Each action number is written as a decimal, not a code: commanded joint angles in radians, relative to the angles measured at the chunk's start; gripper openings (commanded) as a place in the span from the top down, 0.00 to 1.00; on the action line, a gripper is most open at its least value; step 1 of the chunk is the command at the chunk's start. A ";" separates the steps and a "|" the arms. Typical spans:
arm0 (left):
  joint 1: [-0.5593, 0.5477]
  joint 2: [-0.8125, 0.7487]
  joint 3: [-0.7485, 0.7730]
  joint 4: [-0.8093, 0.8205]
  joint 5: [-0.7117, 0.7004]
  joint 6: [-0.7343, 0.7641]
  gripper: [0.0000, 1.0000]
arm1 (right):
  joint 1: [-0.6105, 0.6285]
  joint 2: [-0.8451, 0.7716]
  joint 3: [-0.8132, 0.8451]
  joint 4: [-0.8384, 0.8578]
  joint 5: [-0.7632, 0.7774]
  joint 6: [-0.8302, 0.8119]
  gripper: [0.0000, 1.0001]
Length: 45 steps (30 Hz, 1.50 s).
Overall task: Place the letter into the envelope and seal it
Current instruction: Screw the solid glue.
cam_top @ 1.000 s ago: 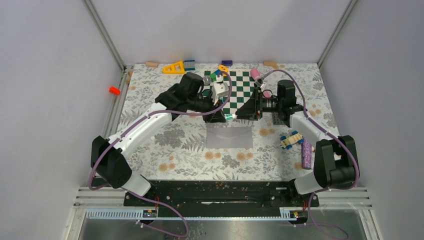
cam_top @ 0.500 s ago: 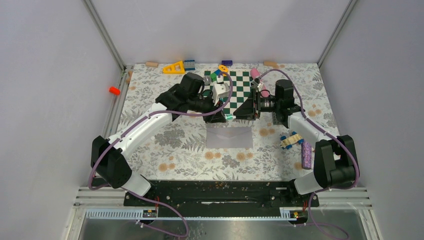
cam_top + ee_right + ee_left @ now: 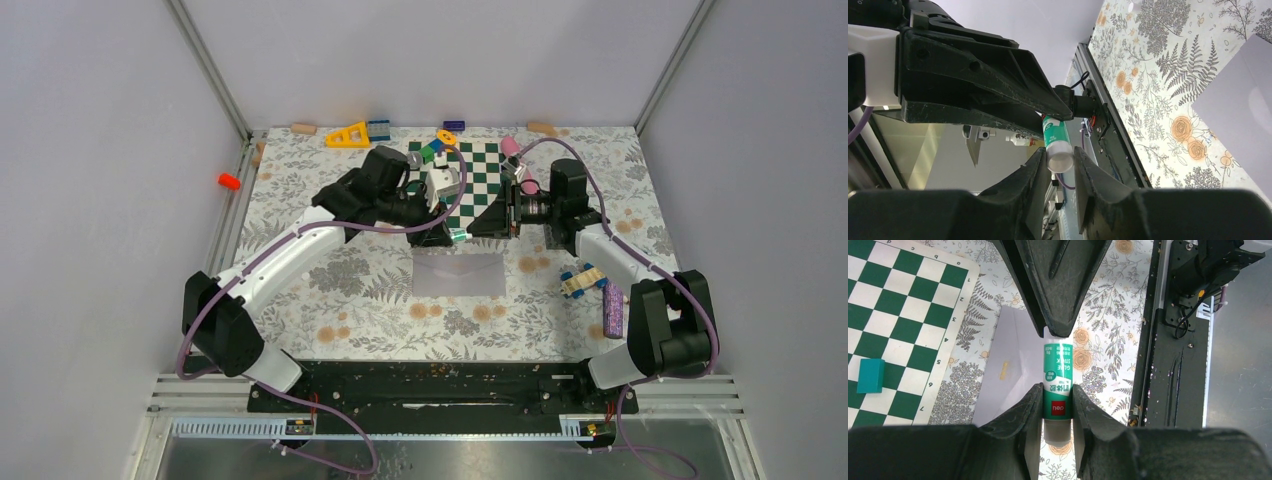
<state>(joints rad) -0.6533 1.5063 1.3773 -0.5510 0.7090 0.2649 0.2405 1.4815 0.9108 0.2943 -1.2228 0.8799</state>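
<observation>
Tablecloth (image 3: 330, 300) bears envelope (image 3: 458, 274) under left hand (image 3: 1058, 401).

The left arm (image 3: 290, 250) and right arm (image 3: 618, 256) have white shells, black joints and looping purple cables (image 3: 182, 345); their fingers (image 3: 1013, 435) are matte black wedges.

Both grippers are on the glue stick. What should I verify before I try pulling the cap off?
1. Left gripper shut on the glue stick: ok.
2. Right gripper shut on the stick's white end: ok.
3. Stick held up off the table: ok.
4. Envelope lying flat, uncovered by either arm: ok.
5. Letter inside the envelope: cannot tell.
6. Flap open for gluing: cannot tell.
</observation>
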 commanded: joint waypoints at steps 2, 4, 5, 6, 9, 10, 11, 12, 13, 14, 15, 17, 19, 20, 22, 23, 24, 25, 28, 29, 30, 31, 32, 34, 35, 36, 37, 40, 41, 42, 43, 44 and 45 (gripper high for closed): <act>-0.004 -0.004 0.013 0.023 0.028 -0.007 1.00 | 0.013 -0.040 0.024 -0.092 -0.017 -0.128 0.71; -0.003 0.005 0.020 0.020 0.049 -0.013 1.00 | 0.015 -0.053 0.019 -0.093 -0.020 -0.158 0.71; -0.003 0.009 0.021 0.019 0.062 -0.018 1.00 | 0.018 -0.062 0.015 -0.093 -0.020 -0.175 0.71; -0.002 0.014 0.024 0.019 0.081 -0.025 1.00 | 0.020 -0.071 0.012 -0.093 -0.021 -0.195 0.71; 0.003 0.041 0.039 0.008 0.160 -0.051 1.00 | 0.024 -0.099 0.000 -0.100 -0.022 -0.284 0.71; 0.004 0.052 0.044 0.002 0.184 -0.058 1.00 | 0.026 -0.114 -0.003 -0.103 -0.022 -0.320 0.71; 0.004 0.064 0.048 -0.004 0.208 -0.065 1.00 | 0.028 -0.122 -0.006 -0.108 -0.020 -0.357 0.71; 0.006 0.073 0.052 -0.006 0.232 -0.074 1.00 | 0.029 -0.136 -0.008 -0.116 -0.021 -0.402 0.71; 0.008 0.082 0.053 -0.006 0.258 -0.083 1.00 | 0.030 -0.150 -0.012 -0.121 -0.023 -0.446 0.71; 0.012 0.090 0.054 -0.006 0.288 -0.095 1.00 | 0.032 -0.170 -0.019 -0.120 -0.025 -0.490 0.71; 0.017 0.098 0.054 -0.006 0.314 -0.102 1.00 | 0.034 -0.190 -0.029 -0.117 -0.025 -0.538 0.71; 0.029 0.112 0.057 -0.006 0.368 -0.122 1.00 | 0.039 -0.239 -0.059 -0.096 -0.028 -0.625 0.70; 0.038 0.125 0.061 -0.006 0.416 -0.137 1.00 | 0.044 -0.294 -0.093 -0.080 -0.030 -0.723 0.68; 0.043 0.129 0.061 -0.004 0.435 -0.142 1.00 | 0.047 -0.322 -0.109 -0.082 -0.029 -0.781 0.65; 0.049 0.133 0.062 -0.003 0.464 -0.149 1.00 | 0.051 -0.376 -0.140 -0.098 -0.012 -0.901 0.56; 0.050 0.134 0.062 -0.001 0.473 -0.152 1.00 | 0.053 -0.396 -0.153 -0.108 0.001 -0.948 0.49; 0.050 0.133 0.061 -0.001 0.477 -0.153 1.00 | 0.054 -0.413 -0.160 -0.121 0.019 -0.979 0.39; 0.050 0.130 0.059 0.000 0.476 -0.154 1.00 | 0.054 -0.423 -0.163 -0.124 0.038 -0.985 0.32; 0.050 0.115 0.053 0.000 0.448 -0.145 1.00 | 0.054 -0.417 -0.126 -0.179 0.065 -0.901 0.18; 0.050 0.107 0.052 0.000 0.427 -0.140 1.00 | 0.053 -0.400 -0.095 -0.223 0.068 -0.859 0.17; 0.050 0.095 0.047 -0.001 0.406 -0.130 1.00 | 0.052 -0.379 -0.059 -0.269 0.068 -0.814 0.16; 0.049 0.081 0.041 -0.001 0.377 -0.116 1.00 | 0.049 -0.352 -0.019 -0.332 0.071 -0.765 0.16; 0.049 0.066 0.036 0.000 0.345 -0.102 1.00 | 0.042 -0.321 0.013 -0.374 0.071 -0.707 0.17; 0.046 0.038 0.030 -0.004 0.300 -0.078 1.00 | 0.021 -0.253 0.068 -0.405 0.039 -0.572 0.21; 0.044 0.025 0.025 -0.007 0.278 -0.063 1.00 | 0.004 -0.218 0.080 -0.403 0.011 -0.500 0.22; 0.040 0.011 0.022 -0.011 0.257 -0.043 1.00 | -0.007 -0.176 0.090 -0.402 -0.015 -0.442 0.23; 0.035 0.000 0.019 -0.016 0.232 -0.032 1.00 | -0.015 -0.153 0.097 -0.402 -0.033 -0.396 0.24; 0.010 -0.028 0.011 -0.029 0.141 0.020 1.00 | -0.022 -0.115 0.102 -0.404 -0.046 -0.323 0.27; -0.006 -0.036 0.005 -0.030 0.112 0.031 1.00 | -0.023 -0.112 0.102 -0.403 -0.045 -0.310 0.28; -0.015 -0.042 0.001 -0.031 0.085 0.041 1.00 | -0.023 -0.110 0.100 -0.401 -0.048 -0.298 0.28; -0.024 -0.044 0.002 -0.035 0.067 0.051 1.00 | -0.023 -0.108 0.097 -0.386 -0.054 -0.276 0.28; -0.031 -0.042 0.003 -0.037 0.051 0.055 1.00 | -0.023 -0.108 0.089 -0.355 -0.060 -0.242 0.29; -0.037 -0.041 0.003 -0.040 0.032 0.061 1.00 | -0.023 -0.107 0.081 -0.327 -0.064 -0.205 0.30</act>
<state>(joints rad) -0.6590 1.4948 1.3949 -0.5980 0.8577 0.2546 0.2184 1.3895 0.9810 -0.0963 -1.2247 0.5064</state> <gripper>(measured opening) 0.236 0.718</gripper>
